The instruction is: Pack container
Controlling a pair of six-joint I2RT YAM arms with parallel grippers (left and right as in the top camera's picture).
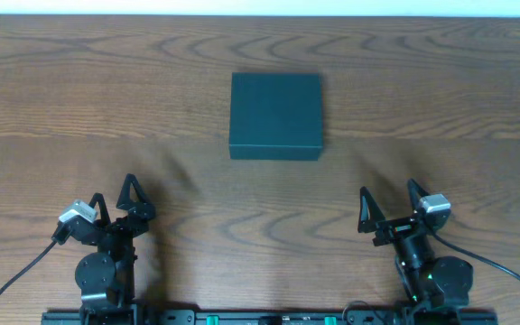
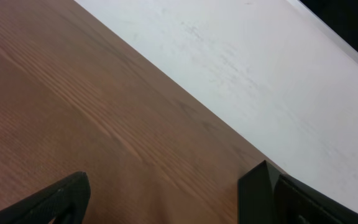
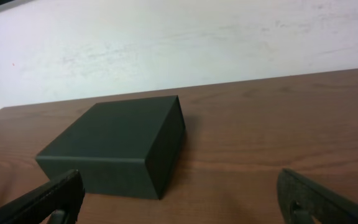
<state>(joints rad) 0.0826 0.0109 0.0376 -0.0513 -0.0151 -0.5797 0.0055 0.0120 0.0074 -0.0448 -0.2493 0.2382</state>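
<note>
The dark teal container [image 1: 275,116] sits closed on the wooden table [image 1: 79,90]. Left gripper [image 1: 116,194] and right gripper [image 1: 389,199] wait well apart from it, jaws wide, empty.

The container [image 1: 275,116] is showing a matt, dark teal-green skin that is looking like smooth cardboard, giving back no shine. The surface [image 1: 106,90] under it is showing brown wood grain in wavy lines, smooth and only faintly sheened. The fingers [image 3: 55,200] are looking like black plastic, matt and smooth. The wall [image 3: 166,43] behind is appearing white and matt, carrying faint grey scuffs and smudges.
</note>
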